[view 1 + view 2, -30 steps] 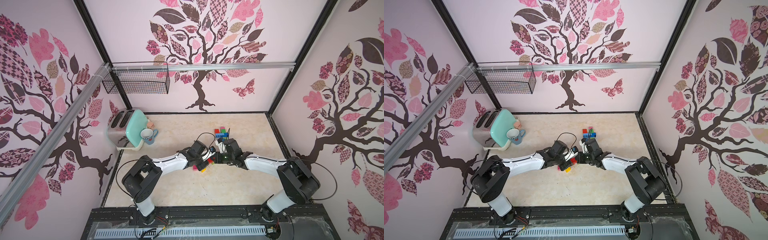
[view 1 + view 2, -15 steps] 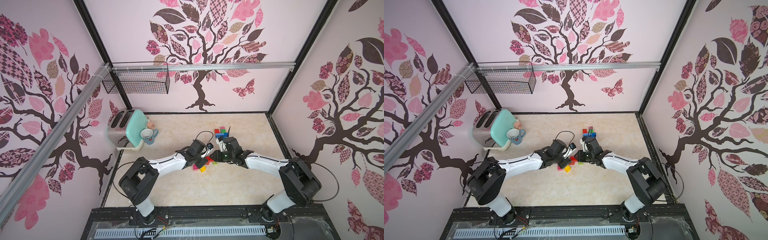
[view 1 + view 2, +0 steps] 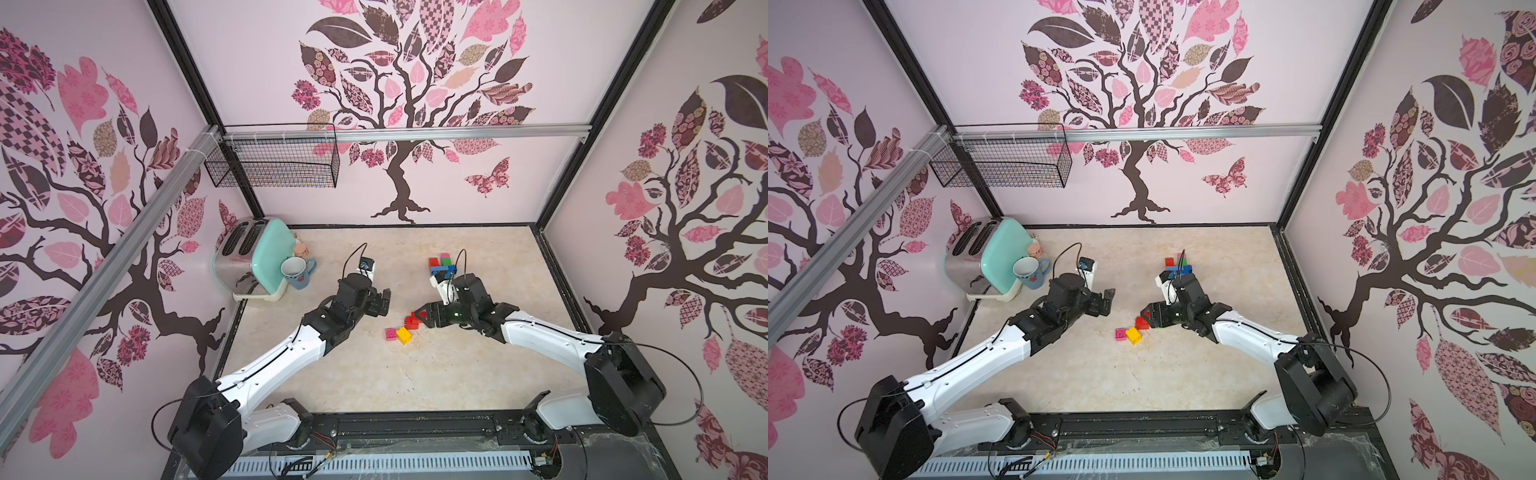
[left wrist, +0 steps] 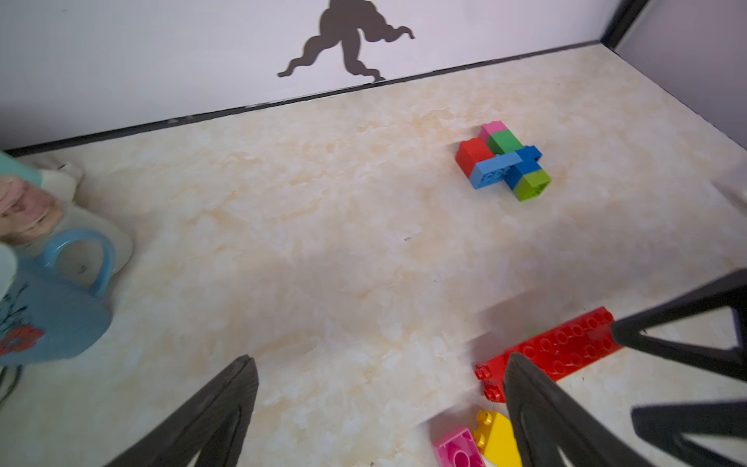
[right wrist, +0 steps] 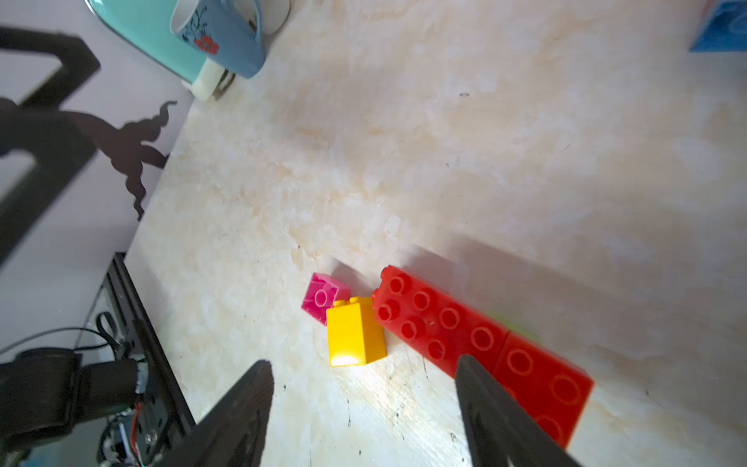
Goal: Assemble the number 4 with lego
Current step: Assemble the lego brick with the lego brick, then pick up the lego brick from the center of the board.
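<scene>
A long red lego piece [image 3: 413, 321] [image 3: 1142, 323] lies flat on the table, studs up in the right wrist view [image 5: 465, 331]. Beside it lie a yellow brick [image 3: 403, 335] [image 5: 355, 333] and a pink brick [image 3: 390, 333] [image 5: 323, 297]. A joined cluster of red, pink, green and blue lego [image 3: 441, 266] [image 4: 503, 159] sits farther back. My right gripper [image 3: 419, 316] [image 5: 364, 362] hangs open over the red piece's end, holding nothing. Left of the bricks, my left gripper [image 3: 380, 303] [image 4: 380, 360] is wide open and empty.
A mint and chrome toaster [image 3: 253, 257] stands at the back left with a blue mug [image 3: 297, 272] in front of it. A wire basket [image 3: 274, 166] hangs on the back wall. Walls close in the table on three sides.
Both grippers have opened and drawn apart. The red piece they held between them now lies on the table. The left gripper has pulled back to the left.
</scene>
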Robot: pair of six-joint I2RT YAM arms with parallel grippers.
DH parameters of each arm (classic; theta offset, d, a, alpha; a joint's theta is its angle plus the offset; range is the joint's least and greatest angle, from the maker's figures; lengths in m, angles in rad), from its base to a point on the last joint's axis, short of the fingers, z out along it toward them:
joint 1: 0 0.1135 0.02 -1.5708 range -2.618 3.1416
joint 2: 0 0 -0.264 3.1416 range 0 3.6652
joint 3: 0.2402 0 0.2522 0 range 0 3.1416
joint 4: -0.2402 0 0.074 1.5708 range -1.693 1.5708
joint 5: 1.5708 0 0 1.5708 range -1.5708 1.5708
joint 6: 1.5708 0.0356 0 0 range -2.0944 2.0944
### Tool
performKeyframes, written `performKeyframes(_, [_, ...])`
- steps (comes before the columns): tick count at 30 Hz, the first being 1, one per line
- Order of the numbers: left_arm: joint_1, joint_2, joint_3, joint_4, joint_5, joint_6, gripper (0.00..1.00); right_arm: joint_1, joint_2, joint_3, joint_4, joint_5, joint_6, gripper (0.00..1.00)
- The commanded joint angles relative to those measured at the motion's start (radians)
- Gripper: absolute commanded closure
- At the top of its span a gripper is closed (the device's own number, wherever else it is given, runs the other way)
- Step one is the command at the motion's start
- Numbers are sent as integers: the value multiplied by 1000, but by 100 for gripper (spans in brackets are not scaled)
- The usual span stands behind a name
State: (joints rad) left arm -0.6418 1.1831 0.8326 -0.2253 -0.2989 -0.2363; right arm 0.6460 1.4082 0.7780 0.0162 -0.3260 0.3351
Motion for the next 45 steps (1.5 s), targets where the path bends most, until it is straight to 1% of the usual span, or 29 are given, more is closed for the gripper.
performKeyframes(1, [2,-39,-26,-85,-112,-152,2,89,-17,0,-59,112,-122,21])
performKeyframes(5, [2,-43,37,-190,-208,-256,2,131,51,18,-91,134,-130,16])
performKeyframes(6, [2,-46,52,-216,-205,-270,2,139,66,25,-98,138,-139,15])
performKeyframes(7, [1,-56,60,-225,-186,-259,2,152,81,28,-102,140,-155,15])
performKeyframes(9, [-1,-79,52,-216,-178,-255,2,174,110,33,-95,145,-193,15])
performKeyframes(11, [0,-110,16,-161,-171,-232,2,186,143,49,-100,165,-206,17])
performKeyframes(13, [2,-140,-18,-111,-134,-195,2,187,174,72,-108,168,-200,18])
performKeyframes(17, [5,-147,-26,-123,-112,-208,2,194,209,92,-92,184,-195,22])
performKeyframes(20, [7,-130,-25,-147,-100,-220,2,204,238,114,-85,197,-201,28])
performKeyframes(28, [7,-128,-34,-162,-88,-298,2,237,293,127,-50,253,-196,40])
performKeyframes(32, [14,-120,-37,-200,-85,-362,2,247,324,137,-51,291,-206,41])
performKeyframes(36, [27,-91,-45,-207,-18,-366,2,263,355,153,-52,346,-219,45])
performKeyframes(40, [31,-52,-14,-283,30,-358,2,280,362,140,-27,416,-230,54])
performKeyframes(42, [37,-28,2,-305,87,-342,2,285,352,128,-22,436,-242,61])
performKeyframes(45, [45,20,31,-321,211,-319,2,287,317,96,-6,438,-256,69])
